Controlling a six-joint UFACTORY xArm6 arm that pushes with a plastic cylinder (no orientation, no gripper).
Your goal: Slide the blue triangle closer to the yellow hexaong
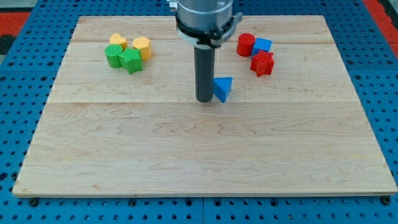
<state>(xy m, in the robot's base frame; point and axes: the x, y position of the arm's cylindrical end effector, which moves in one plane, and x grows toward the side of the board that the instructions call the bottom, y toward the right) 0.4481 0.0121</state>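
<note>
A robotics lab bench, by the look of it — a pale wooden board (205, 149) lies on a blue perforated mat (18, 74) with regular rows of holes, like a test fixture. A grey machine arm (205, 18) carries a dark rod, and small coloured plastic blocks (127, 53) sit about as test pieces — nothing domestic.

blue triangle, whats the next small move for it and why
Probably bring my tip round to the blue triangle's right side. It now sits on the triangle's left, the yellow hexagon side, at the view's upper left, so pushing from here drives it away.
</note>
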